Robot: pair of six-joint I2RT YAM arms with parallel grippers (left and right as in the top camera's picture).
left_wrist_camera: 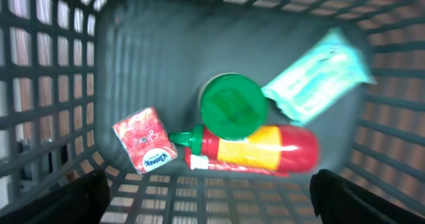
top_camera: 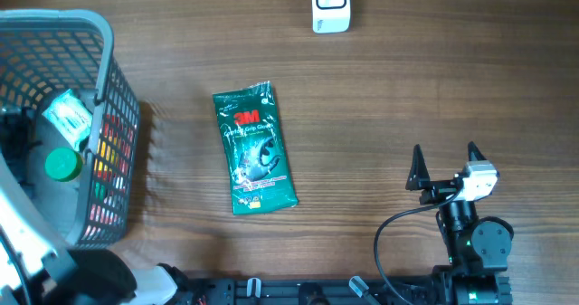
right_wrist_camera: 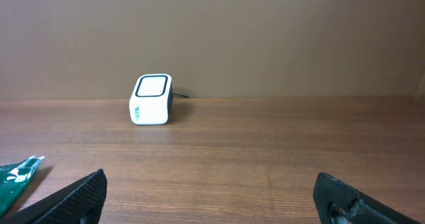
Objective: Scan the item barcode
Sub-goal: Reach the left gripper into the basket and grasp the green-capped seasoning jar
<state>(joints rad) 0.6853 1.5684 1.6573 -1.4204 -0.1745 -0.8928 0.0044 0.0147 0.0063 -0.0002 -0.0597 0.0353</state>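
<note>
My right gripper (top_camera: 444, 151), jaws spread wide and empty, faces the scanner (top_camera: 331, 4) at 11 o'clock. The glove packet (top_camera: 254, 150) lies flat at 9 o'clock, apparently for pickup. My left gripper (left_wrist_camera: 212, 207), likewise spread and empty, overlooks the basket (left_wrist_camera: 153, 58).

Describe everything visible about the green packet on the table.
The green packet is a flat, glossy plastic pouch, dark green with a red 3M logo, white lettering and a glove picture. It lies face up on the wooden table, its long axis slightly tilted. Only the table touches it; the basket stands apart to one side.
</note>
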